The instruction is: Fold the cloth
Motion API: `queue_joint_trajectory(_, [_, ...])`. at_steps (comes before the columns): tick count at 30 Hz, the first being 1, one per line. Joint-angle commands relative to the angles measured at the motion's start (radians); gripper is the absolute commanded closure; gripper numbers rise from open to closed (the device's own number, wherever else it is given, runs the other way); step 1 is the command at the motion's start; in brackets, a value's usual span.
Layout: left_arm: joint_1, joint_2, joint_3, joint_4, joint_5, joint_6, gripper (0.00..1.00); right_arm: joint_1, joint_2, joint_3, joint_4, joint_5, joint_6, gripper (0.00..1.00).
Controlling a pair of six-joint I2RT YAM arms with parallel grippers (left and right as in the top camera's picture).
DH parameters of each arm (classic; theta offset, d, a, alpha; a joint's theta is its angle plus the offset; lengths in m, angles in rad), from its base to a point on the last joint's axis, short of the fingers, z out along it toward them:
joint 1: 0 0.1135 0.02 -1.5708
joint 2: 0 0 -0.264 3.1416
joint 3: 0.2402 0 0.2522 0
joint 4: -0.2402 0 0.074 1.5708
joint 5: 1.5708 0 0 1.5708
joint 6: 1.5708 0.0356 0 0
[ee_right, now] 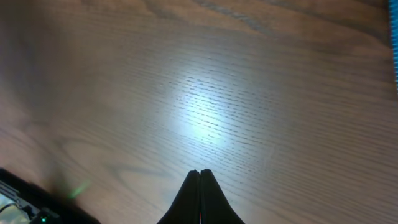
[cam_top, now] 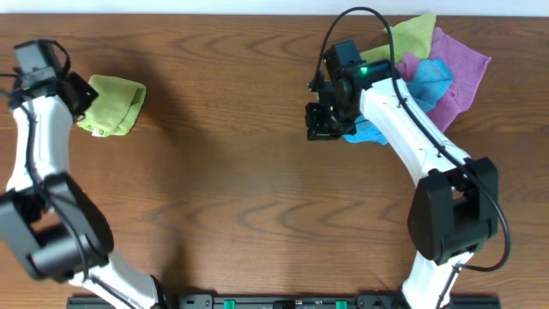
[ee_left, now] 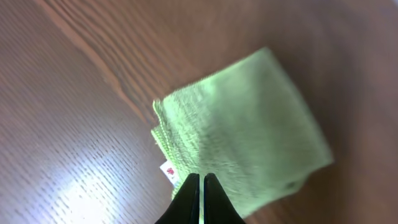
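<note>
A folded green cloth (cam_top: 113, 105) lies at the far left of the table; the left wrist view shows it (ee_left: 249, 130) folded, with a small white tag at its near edge. My left gripper (cam_top: 75, 93) is at the cloth's left edge, and its fingers (ee_left: 202, 177) are shut and empty above the cloth. My right gripper (cam_top: 324, 120) is over bare wood beside a pile of cloths, and its fingers (ee_right: 199, 173) are shut and empty.
A pile of cloths (cam_top: 437, 73) in green, purple and blue lies at the back right, partly under my right arm. A blue edge of it shows in the right wrist view (ee_right: 394, 43). A black rail (cam_top: 283, 301) runs along the front edge.
</note>
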Motion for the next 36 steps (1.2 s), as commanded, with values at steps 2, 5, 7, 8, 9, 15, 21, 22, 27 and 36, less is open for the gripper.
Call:
queue_joint_trajectory(2, [-0.024,0.109,0.011,0.012,-0.024,0.126,0.94,0.025,-0.021,0.018,0.003,-0.003,-0.021,0.98])
queue_joint_trajectory(5, [-0.039,0.168,0.011,0.033,-0.014,0.160,0.94,0.032,-0.021,0.018,0.008,-0.004,-0.021,0.98])
queue_joint_trajectory(7, [-0.039,0.207,0.011,0.047,0.037,0.189,0.94,0.036,-0.021,0.018,0.009,-0.004,-0.021,0.98])
queue_joint_trajectory(8, [-0.039,0.221,0.011,0.049,0.044,0.188,0.94,0.038,-0.021,0.018,0.009,-0.004,-0.021,0.98])
queue_joint_trajectory(9, [-0.039,0.236,0.011,0.051,0.048,0.188,0.94,0.041,-0.021,0.018,0.009,-0.004,-0.021,0.98])
queue_joint_trajectory(15, [-0.043,0.327,0.011,0.076,0.113,0.188,0.94,0.054,-0.021,0.018,0.012,-0.004,-0.021,0.98])
queue_joint_trajectory(21, [-0.061,0.363,0.011,0.140,0.177,0.150,0.94,0.058,-0.021,0.018,0.037,-0.003,-0.021,0.98])
queue_joint_trajectory(22, [-0.066,0.363,0.011,0.150,0.196,0.147,0.94,0.058,-0.021,0.018,0.043,-0.004,-0.021,0.98])
queue_joint_trajectory(27, [-0.102,0.363,0.011,0.167,0.253,0.080,0.95,0.058,-0.021,0.018,0.054,-0.003,-0.021,0.98])
queue_joint_trajectory(36, [-0.142,0.363,0.011,0.097,0.257,-0.013,0.94,0.058,-0.021,0.018,0.038,-0.004,-0.021,0.98])
